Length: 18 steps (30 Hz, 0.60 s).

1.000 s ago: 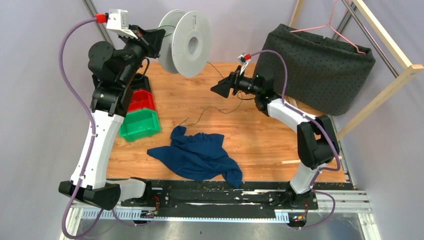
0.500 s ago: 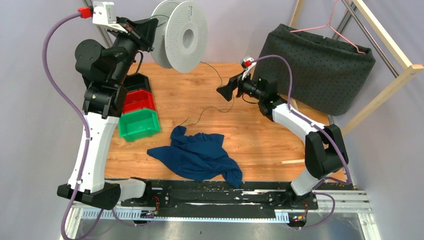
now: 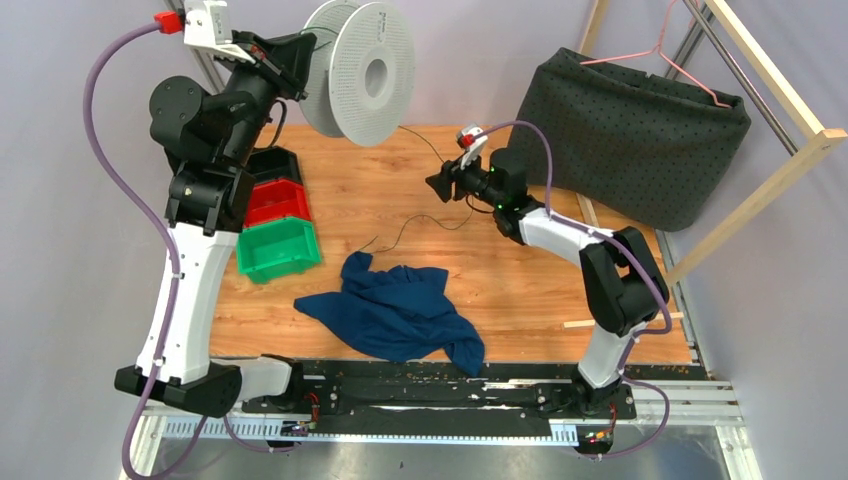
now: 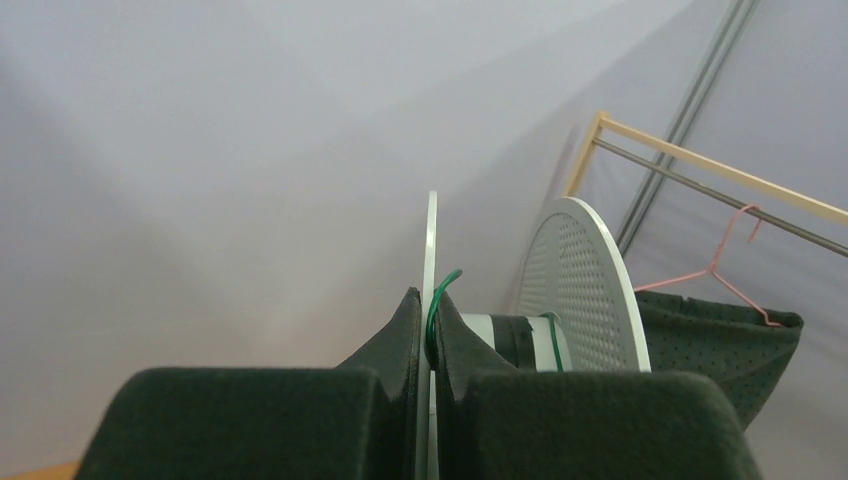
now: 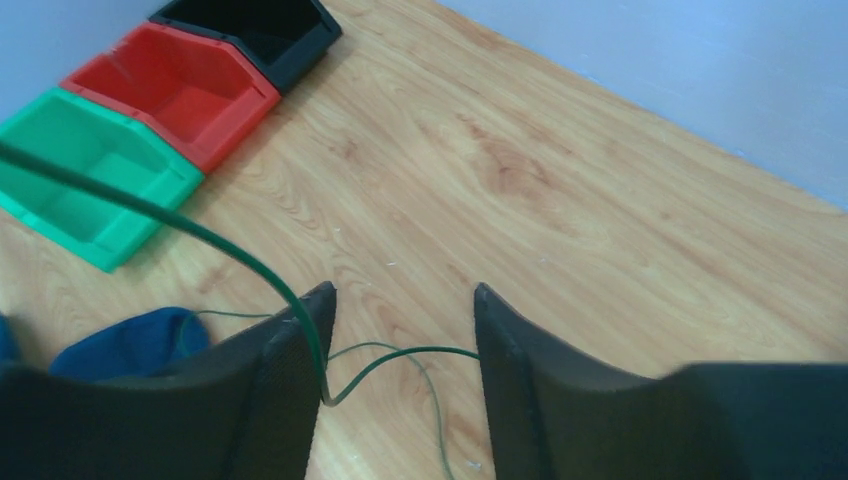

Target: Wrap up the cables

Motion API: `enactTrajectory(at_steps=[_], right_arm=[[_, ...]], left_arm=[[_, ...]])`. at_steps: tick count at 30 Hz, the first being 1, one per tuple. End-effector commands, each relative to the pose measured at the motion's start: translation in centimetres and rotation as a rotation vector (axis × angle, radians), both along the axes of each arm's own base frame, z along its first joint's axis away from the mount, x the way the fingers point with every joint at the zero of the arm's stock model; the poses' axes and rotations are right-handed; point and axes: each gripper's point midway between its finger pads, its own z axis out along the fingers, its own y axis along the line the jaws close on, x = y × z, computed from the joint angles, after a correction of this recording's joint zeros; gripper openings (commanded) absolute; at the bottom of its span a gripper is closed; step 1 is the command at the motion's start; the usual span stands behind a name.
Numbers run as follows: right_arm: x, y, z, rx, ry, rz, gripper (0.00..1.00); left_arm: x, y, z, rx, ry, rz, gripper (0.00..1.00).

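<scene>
Left pincer (image 4: 428, 312): clamped shut on the rim of the white spool (image 3: 365, 72), which it holds high over the far left of the bench (image 3: 520, 275).
Right pincer (image 5: 400, 295): fingers stand apart and grip nothing; the wire brushes the inner side of one finger.
Wire (image 5: 420, 349): thin and dark green. It runs from the spool down past the right pincer, then lies in loose loops on the bench, ending near the blue cloth (image 3: 395, 310).
</scene>
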Motion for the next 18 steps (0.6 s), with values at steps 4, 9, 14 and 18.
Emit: enactTrajectory(at_steps=[4,9,14,18], right_arm=[[-0.2,0.9,1.1,-0.026,0.032,-0.019,0.01],[-6.7,3.1,-1.1,-0.220,0.116,0.105,0.01],[-15.1,5.5,1.5,-0.376,0.004,0.343,0.01],[-19.0,6.1,7.2,-0.376,-0.155,0.466,0.01]], left_arm=[[-0.4,2.1,2.9,-0.104,-0.076,0.114,0.00],[1.9,3.2,0.6,-0.156,-0.004,0.237,0.00],[4.2,3.0,-1.7,-0.163,0.017,0.329,0.00],[6.3,0.9,-4.5,-0.056,0.064,0.380,0.00]])
